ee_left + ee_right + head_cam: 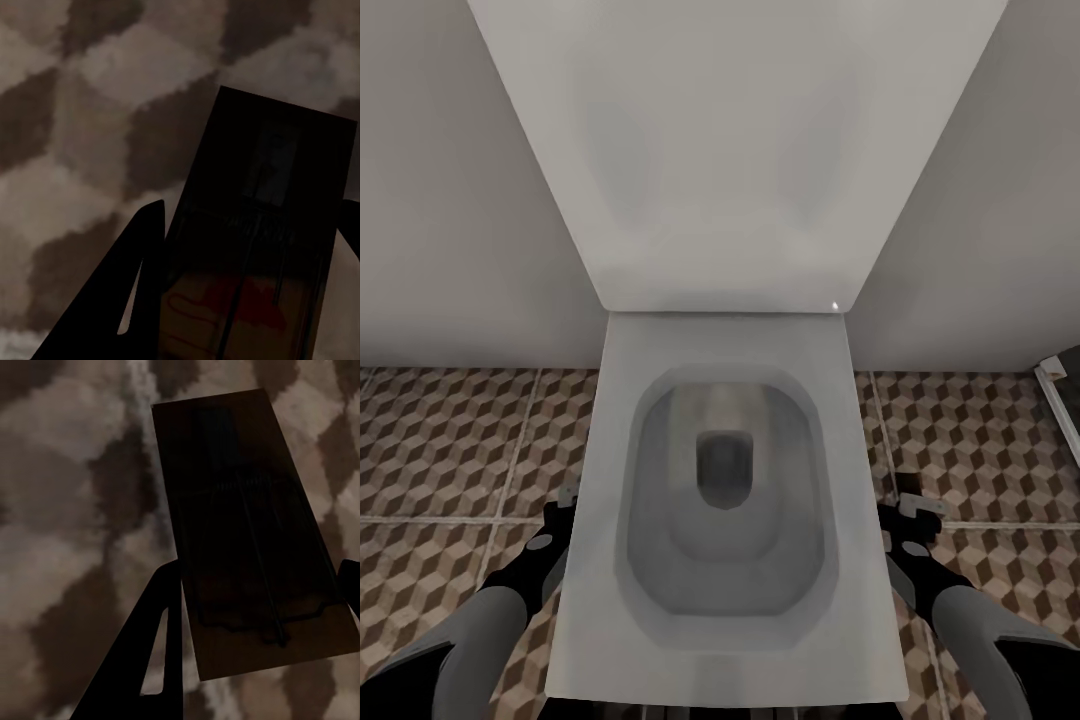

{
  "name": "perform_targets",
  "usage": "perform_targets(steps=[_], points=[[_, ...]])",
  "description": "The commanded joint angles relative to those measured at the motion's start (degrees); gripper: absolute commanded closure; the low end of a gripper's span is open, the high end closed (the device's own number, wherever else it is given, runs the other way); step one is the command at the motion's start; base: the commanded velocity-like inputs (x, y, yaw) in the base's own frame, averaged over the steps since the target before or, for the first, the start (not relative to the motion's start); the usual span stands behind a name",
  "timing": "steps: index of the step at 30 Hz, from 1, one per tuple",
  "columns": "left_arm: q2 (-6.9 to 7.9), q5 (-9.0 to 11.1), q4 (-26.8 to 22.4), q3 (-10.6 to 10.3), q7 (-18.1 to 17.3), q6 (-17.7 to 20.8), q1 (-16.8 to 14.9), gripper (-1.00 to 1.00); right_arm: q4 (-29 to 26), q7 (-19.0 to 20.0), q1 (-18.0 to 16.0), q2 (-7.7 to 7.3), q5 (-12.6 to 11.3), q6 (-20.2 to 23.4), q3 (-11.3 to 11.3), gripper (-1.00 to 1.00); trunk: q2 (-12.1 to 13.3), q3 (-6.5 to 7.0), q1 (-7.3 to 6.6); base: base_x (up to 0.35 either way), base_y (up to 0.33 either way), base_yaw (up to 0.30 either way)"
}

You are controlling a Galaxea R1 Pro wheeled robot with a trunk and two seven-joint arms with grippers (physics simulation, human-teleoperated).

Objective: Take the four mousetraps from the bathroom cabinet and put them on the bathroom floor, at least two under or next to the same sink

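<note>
You're looking straight down at a white toilet (725,500), lid up against the grey wall (450,200), bowl between your two arms. Cube-pattern floor (450,440) tiles run both sides of it.

Left gripper (565,500) sits low beside the toilet's left edge; right gripper (915,510) beside the right edge, approx same height.

Left wrist cam: a mousetrap (262,247) sits between the dark fingers (120,300), board face-on to the cam, wire spring and red mark visible near the base, tiles blurred behind. Fingers are narrow, clamped on the board's sides.

Right wrist cam: second mousetrap (251,525) likewise held between the fingers (142,652), wire frame showing on its face, a pale grout line crossing the tiles behind it. Both traps are in shadow, so detail's poor. Can't tell how far either trap is above the tiles.
</note>
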Motion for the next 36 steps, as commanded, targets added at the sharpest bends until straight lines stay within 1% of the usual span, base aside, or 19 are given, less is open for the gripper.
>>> perform_targets(steps=[1,24,36], points=[[-0.03,-0.7,0.1,0.4,0.0,-0.3,0.0,1.00,0.1,0.2,0.0,0.05,-0.4,-0.4,-0.2,1.00,0.0,-0.03,-0.01,0.000,0.000,0.000],[-0.21,-0.7,0.0,0.4,0.0,-0.2,0.0,1.00,0.0,-0.2,0.0,0.10,-0.2,0.0,-0.1,1.00,0.0,-0.03,-0.01,0.000,0.000,0.000],[-0.36,-0.8,0.0,0.4,0.0,-0.3,0.0,1.00,0.1,0.1,0.0,0.27,-0.4,-0.6,-0.1,1.00,0.0,-0.03,-0.01,0.000,0.000,0.000]])
